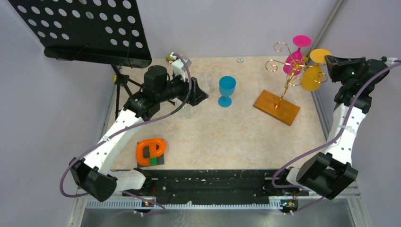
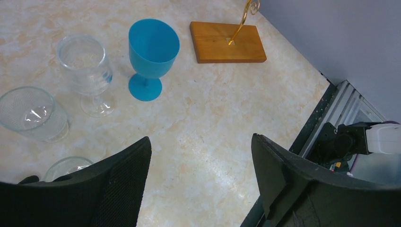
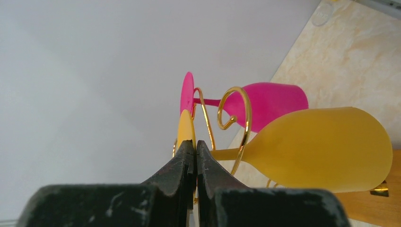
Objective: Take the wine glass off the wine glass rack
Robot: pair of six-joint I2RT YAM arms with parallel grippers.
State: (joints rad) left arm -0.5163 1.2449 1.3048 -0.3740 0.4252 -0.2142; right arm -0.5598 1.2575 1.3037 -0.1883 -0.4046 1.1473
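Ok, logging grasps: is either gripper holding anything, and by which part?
Right gripper pinches the yellow glass by the edge of its foot; left gripper is open, empty.

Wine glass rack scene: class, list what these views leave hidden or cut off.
Right wrist view: how deep the right pincer holds the yellow wine glass; its fingers hide the foot.
Left wrist view: the wine glass rack loses its curled arms at the top edge.
Top view: clear glasses beside the left pincer, too faint to count.
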